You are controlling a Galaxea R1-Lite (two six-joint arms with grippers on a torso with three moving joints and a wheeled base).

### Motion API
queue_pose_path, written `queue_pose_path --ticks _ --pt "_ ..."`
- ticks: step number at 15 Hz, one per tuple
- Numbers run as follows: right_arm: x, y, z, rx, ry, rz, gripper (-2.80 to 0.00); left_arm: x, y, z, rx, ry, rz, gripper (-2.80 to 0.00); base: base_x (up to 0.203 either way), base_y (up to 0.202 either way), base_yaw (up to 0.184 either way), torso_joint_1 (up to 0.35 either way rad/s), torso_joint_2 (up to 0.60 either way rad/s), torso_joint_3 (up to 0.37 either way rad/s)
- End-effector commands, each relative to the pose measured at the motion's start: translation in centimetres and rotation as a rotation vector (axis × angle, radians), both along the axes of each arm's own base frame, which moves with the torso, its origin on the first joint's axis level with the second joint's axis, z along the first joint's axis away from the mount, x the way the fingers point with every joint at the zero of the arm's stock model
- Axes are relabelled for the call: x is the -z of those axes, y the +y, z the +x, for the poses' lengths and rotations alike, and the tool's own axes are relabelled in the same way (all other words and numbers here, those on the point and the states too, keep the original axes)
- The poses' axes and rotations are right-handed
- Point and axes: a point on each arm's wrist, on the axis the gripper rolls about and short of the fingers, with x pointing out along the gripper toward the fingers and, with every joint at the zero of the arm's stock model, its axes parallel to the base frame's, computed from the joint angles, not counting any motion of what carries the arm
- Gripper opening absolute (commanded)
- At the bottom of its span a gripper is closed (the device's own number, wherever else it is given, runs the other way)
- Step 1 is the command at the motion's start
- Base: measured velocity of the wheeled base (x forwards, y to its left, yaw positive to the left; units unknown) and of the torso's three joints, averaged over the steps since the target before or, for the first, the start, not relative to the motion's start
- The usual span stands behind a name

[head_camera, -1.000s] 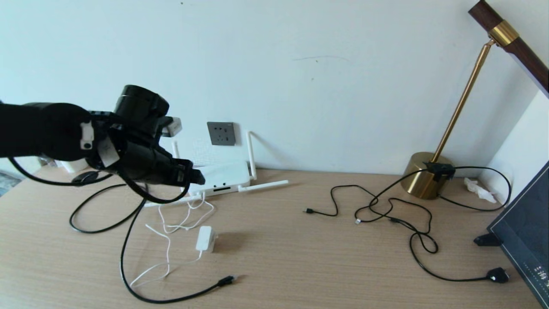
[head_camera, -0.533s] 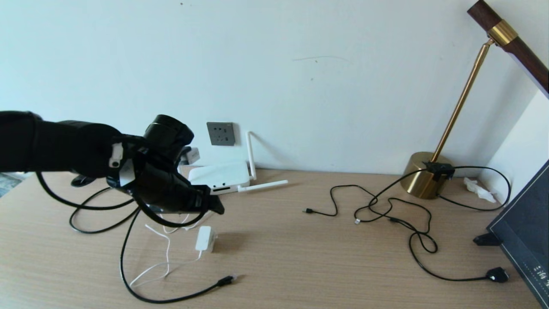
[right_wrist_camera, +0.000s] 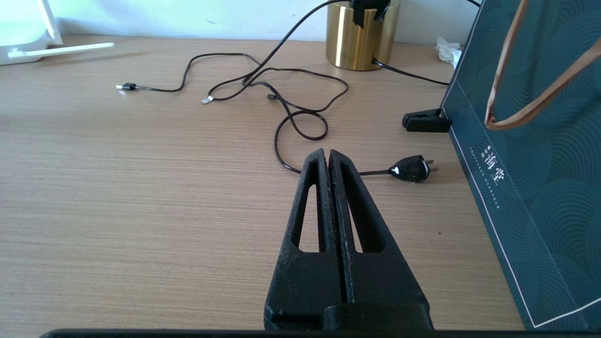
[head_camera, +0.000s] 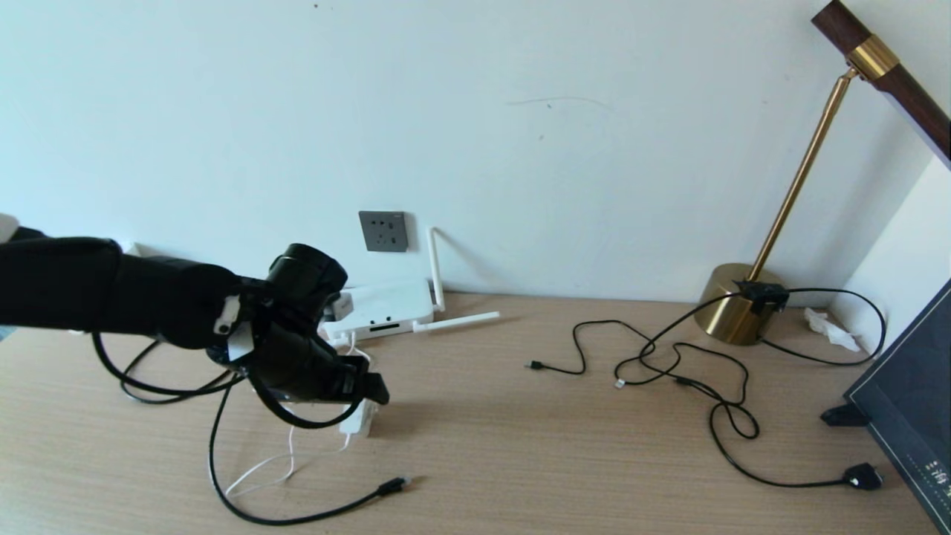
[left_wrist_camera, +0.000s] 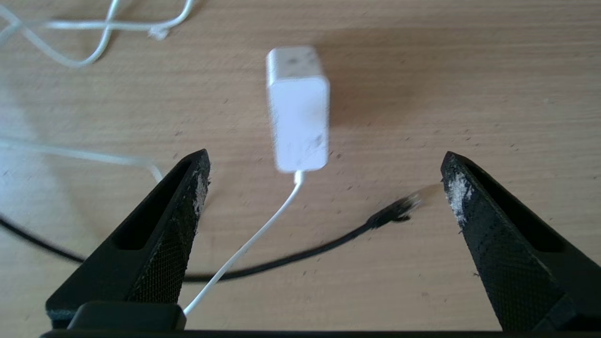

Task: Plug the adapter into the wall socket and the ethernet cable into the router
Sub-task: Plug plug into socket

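1. Adapter (left_wrist_camera: 298,110): small smooth white block w/ thin white cord, lying on woodgrain counter (head_camera: 520,446), mid-left.
2. Left end effector (left_wrist_camera: 324,183): wide open just above adapter, not touching.
3. Black ethernet cable (head_camera: 297,513) near front edge; router (head_camera: 386,305) by back wall.
4. Right end effector (right_wrist_camera: 328,159): closed, empty.

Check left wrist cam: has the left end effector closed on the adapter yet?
No. The left end effector stands wide open above the desk, and the adapter lies between and beyond its fingertips, touching neither.

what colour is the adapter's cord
White, like the adapter itself; the cord shows best in the left wrist view.
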Motion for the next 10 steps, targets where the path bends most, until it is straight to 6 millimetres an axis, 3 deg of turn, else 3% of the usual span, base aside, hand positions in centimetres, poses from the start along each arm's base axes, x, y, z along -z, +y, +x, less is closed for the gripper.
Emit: queue_pose_path --ticks 1,10 --pt "0.0 0.0 0.0 0.0 0.0 0.001 -2.8 1.6 -0.2 0.7 -0.009 -0.004 0.014 0.0 0.0 0.0 0.0 0.0 0.0 0.0" --pt "0.0 0.0 0.0 0.0 0.0 0.001 -2.8 5.7 -0.1 3.4 -0.022 -0.004 0.102 0.0 0.0 0.0 0.0 0.0 0.0 0.0"
